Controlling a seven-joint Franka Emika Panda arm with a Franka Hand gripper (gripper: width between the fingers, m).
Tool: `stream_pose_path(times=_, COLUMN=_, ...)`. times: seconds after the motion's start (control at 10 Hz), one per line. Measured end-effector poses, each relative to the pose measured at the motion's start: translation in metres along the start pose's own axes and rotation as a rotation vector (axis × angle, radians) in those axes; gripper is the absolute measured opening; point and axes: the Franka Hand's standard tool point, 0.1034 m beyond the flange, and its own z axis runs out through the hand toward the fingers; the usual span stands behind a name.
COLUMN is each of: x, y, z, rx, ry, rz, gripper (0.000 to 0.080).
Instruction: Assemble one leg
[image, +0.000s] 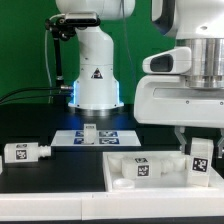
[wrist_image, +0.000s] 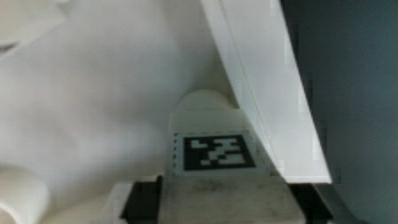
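My gripper (image: 200, 148) is shut on a white leg (image: 201, 162) with a black-and-white tag and holds it upright over the right end of the wide white rimmed panel (image: 125, 183). In the wrist view the leg (wrist_image: 217, 150) sits between my two dark fingers (wrist_image: 146, 196), tag facing the camera. The panel's rim (wrist_image: 267, 90) runs slantwise just beside it, with the panel's white inside behind. A second tagged leg (image: 25, 152) lies on the black table at the exterior view's left.
The marker board (image: 108, 137) lies behind the panel, with a small white piece (image: 90, 128) standing on it. The arm's white base (image: 95, 75) stands at the back. A tagged white part (image: 143, 172) shows inside the panel.
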Motion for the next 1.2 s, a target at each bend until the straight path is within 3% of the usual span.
stream_pose_path(times=0.3, x=0.0001, y=0.0006, z=0.001, rx=0.003, ry=-0.008, rz=0.338, gripper=0.0285)
stream_pose_path(times=0.6, x=0.0042, y=0.0039, z=0.0019, rx=0.056, ry=-0.058, rz=0.855, gripper=0.0285)
stream_pose_path(times=1.0, x=0.003, y=0.0028, z=0.0023, rx=0.059, ry=-0.071, rz=1.032, gripper=0.0285)
stream_pose_path(times=1.2, x=-0.0009, y=-0.0008, z=0.0025, rx=0.058, ry=-0.069, rz=0.872, gripper=0.0526)
